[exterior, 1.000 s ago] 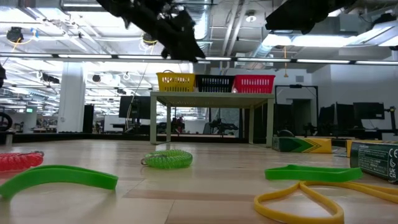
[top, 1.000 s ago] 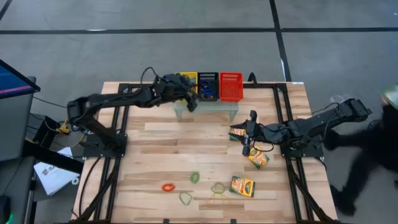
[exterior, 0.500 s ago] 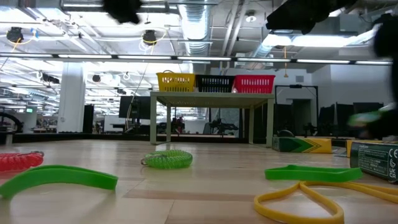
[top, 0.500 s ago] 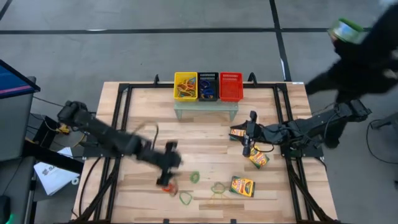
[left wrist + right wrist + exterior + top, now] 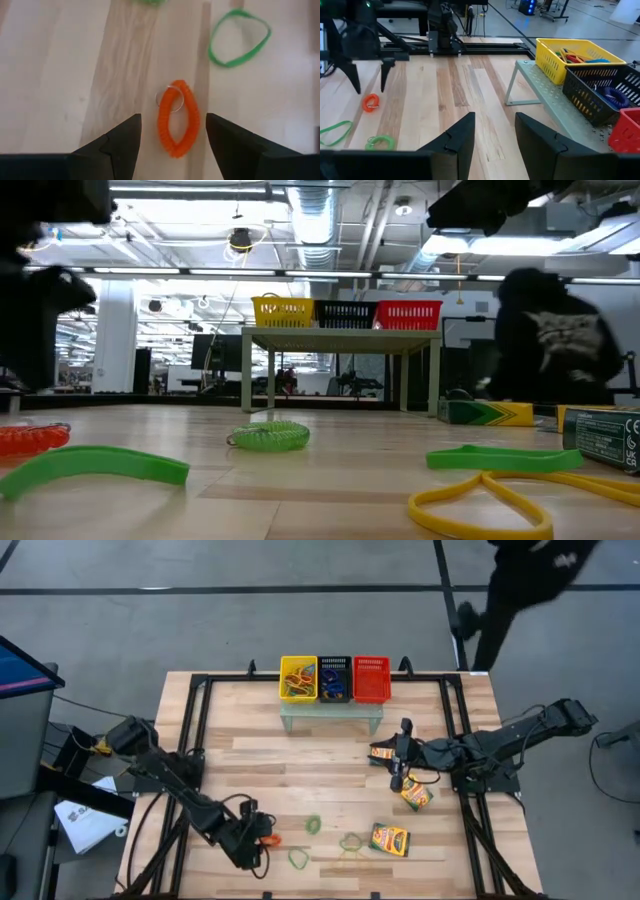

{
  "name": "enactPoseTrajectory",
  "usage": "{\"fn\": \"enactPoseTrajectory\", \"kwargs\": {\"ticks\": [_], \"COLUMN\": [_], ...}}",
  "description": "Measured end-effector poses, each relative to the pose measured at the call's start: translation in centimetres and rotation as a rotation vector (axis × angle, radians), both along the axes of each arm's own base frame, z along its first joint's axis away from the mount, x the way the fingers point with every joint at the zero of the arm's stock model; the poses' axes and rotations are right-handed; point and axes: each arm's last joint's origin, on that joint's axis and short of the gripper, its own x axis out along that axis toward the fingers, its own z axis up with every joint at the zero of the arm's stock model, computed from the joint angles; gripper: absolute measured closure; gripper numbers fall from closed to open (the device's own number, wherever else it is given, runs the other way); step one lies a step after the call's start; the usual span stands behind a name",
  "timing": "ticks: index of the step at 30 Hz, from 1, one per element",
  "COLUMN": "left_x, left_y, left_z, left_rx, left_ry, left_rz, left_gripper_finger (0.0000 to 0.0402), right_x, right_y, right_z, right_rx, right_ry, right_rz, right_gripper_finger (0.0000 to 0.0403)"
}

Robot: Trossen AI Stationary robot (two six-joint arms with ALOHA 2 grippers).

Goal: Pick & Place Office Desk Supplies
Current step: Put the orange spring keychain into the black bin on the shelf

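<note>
Left end effector has descended, open, over orange coil.

The left arm reaches along the near-left part of the bench, its dark two-finger tool held low with the fingers spread apart and nothing between them. The right arm lies stretched inward from the right edge, its dark tool gaping partway, gripping nothing.

Yellow basket, black basket, red basket side by side.
</note>
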Motion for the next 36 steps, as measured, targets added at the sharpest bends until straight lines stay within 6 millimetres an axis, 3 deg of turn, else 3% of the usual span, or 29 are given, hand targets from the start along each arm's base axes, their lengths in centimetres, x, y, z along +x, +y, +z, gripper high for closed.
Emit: {"fn": "enactPoseTrajectory", "kwargs": {"ticks": [6,16,29,36], "left_x": [0.0,0.0,-0.1,0.2], "left_y": [-0.1,0.0,0.3,0.6], "left_z": [-2.3,-3.6,-3.5,-3.1], "left_rx": [0.004,-0.042,-0.054,-0.088], "left_ry": [0.018,0.017,0.04,0.038], "left_rz": [-0.003,0.033,0.051,0.082], "left_gripper_finger": [0.0184,0.0193,0.0341,0.0371], "right_x": [0.0,0.0,0.0,0.0], "right_y": [0.0,0.0,0.0,0.0], "right_z": [0.0,0.0,0.0,0.0], "right_rx": [0.0,0.0,0.0,0.0], "right_ry": [0.0,0.0,0.0,0.0], "right_rz": [0.0,0.001,0.001,0.001], "right_gripper_finger": [0.0267,0.0267,0.0267,0.0267]}}
